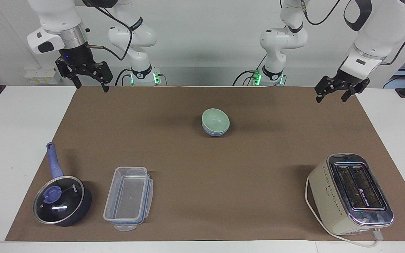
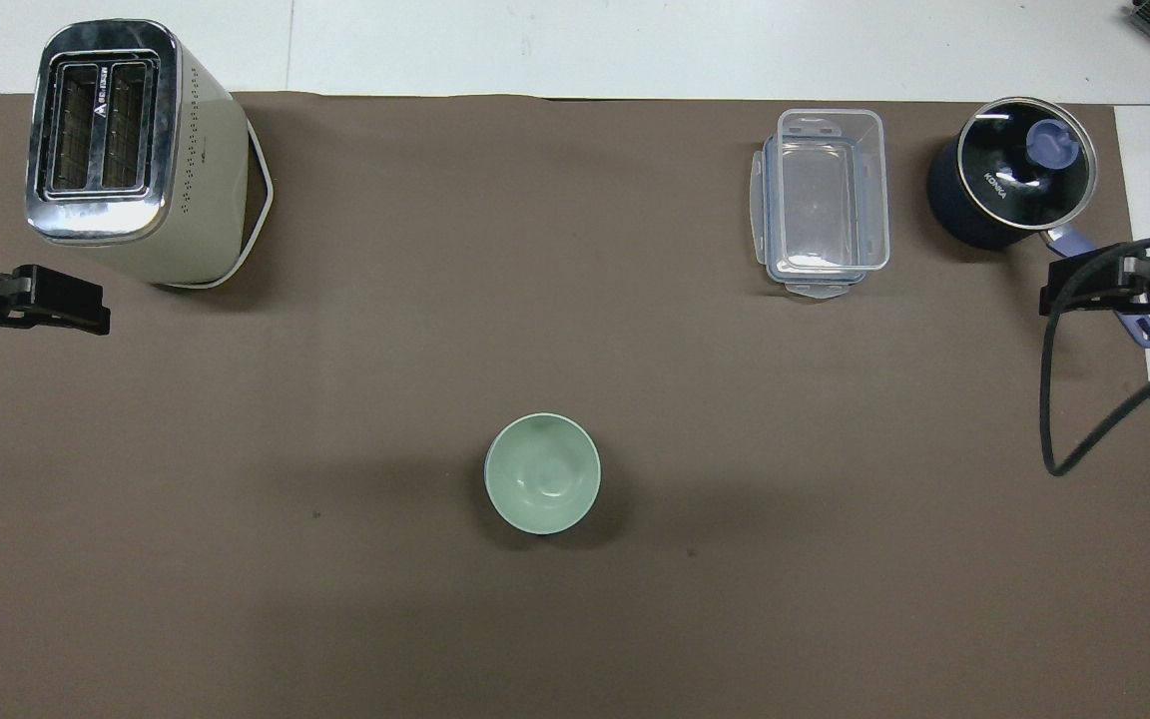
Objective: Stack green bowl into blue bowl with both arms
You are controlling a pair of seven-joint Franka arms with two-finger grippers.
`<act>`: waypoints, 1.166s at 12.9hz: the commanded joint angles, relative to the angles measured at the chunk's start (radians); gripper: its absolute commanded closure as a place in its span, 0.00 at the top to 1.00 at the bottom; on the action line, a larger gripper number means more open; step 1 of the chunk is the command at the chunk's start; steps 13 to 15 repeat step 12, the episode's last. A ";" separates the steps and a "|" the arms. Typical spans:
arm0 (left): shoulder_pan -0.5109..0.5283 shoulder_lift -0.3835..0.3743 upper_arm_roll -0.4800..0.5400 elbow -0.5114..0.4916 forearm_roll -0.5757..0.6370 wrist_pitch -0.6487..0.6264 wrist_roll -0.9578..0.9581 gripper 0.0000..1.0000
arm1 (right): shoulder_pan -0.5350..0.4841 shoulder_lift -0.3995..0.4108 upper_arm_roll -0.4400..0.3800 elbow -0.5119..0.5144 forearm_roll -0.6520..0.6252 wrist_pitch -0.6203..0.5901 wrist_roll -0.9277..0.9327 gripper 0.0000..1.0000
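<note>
The green bowl sits nested inside the blue bowl in the middle of the brown mat. In the overhead view the green bowl covers the blue one. My right gripper is open and empty, raised over the mat's corner at the right arm's end, and shows at the overhead view's edge. My left gripper is open and empty, raised over the mat's corner at the left arm's end, and also shows in the overhead view. Both are well clear of the bowls.
A cream toaster stands farther from the robots at the left arm's end. A clear lidless container and a dark blue lidded saucepan stand farther from the robots at the right arm's end.
</note>
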 commanded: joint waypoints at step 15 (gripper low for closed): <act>0.013 -0.002 -0.009 0.002 0.019 -0.012 0.012 1.00 | -0.013 -0.027 0.007 -0.064 0.038 0.016 -0.051 1.00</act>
